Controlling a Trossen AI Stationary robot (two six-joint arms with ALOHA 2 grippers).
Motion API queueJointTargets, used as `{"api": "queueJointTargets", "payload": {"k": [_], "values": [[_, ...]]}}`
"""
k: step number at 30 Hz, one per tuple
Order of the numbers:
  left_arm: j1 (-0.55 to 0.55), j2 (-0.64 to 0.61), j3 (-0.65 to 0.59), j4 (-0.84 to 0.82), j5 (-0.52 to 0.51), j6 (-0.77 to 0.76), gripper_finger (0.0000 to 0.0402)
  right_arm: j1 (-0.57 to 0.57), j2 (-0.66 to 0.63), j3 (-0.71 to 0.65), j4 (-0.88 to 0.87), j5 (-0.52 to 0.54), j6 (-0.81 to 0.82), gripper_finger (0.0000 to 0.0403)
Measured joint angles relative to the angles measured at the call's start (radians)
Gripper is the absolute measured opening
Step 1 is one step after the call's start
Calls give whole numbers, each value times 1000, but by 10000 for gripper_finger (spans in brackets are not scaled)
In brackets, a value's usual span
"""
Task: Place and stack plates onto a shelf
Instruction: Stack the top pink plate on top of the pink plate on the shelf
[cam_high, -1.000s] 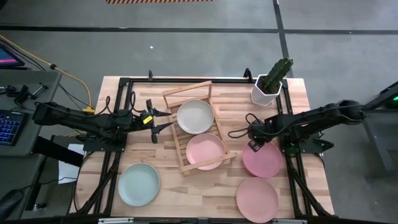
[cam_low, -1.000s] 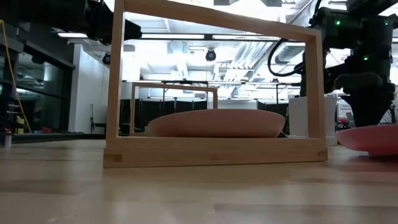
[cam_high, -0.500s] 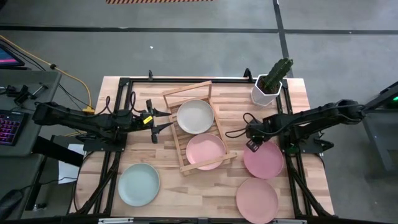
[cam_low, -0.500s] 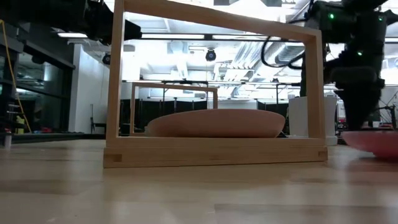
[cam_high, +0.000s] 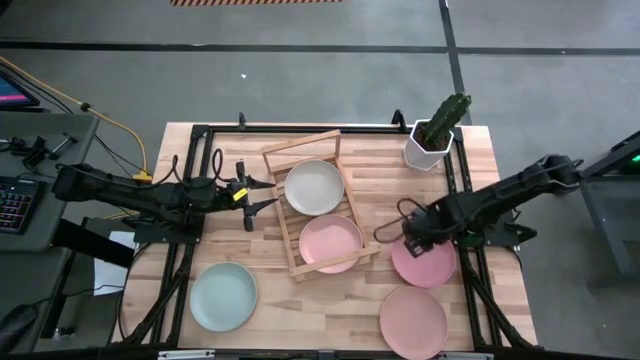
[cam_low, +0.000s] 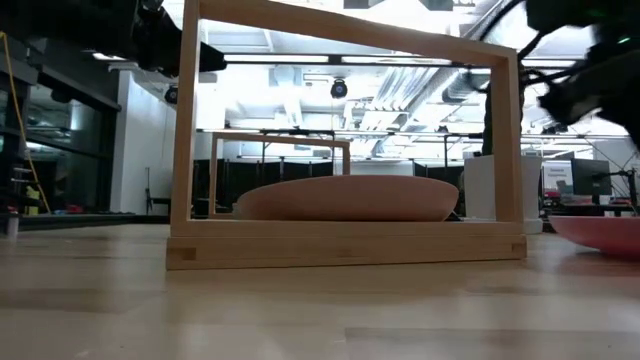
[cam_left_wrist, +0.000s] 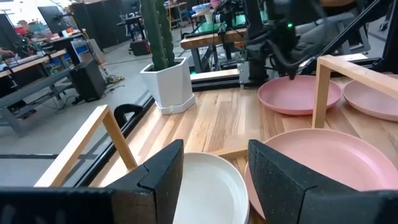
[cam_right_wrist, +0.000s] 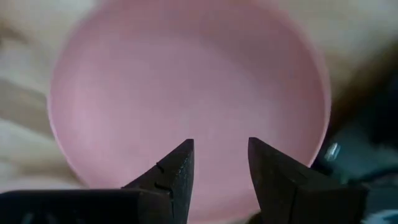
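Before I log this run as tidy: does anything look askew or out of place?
Only the shelf: it sits rotated on the table, its rails not square with the table's edges. No plate looks damaged or spilled.

In the low view, the round matte pink plate at the right is cut off by the picture's edge. Above it, the dark right arm is blurred, its gripper indistinguishable there.

shelf rails fence both plates; cactus pot crowds behind.
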Motion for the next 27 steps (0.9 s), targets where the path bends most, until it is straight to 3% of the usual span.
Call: {"api": "queueJointTargets", "payload": {"k": [4,11,18,27], "values": [[0,0,0,0,0,0,170,117,0,0,5,-35,154,133],[0,0,0,13,0,1,170,203,27,-1,49,53,291,133],[0,0,0,12,0,0,170,193,155,-1,92,5,234,133],[0,0,0,12,0,1,170,110,308,-1,183,-6,14,133]]}}
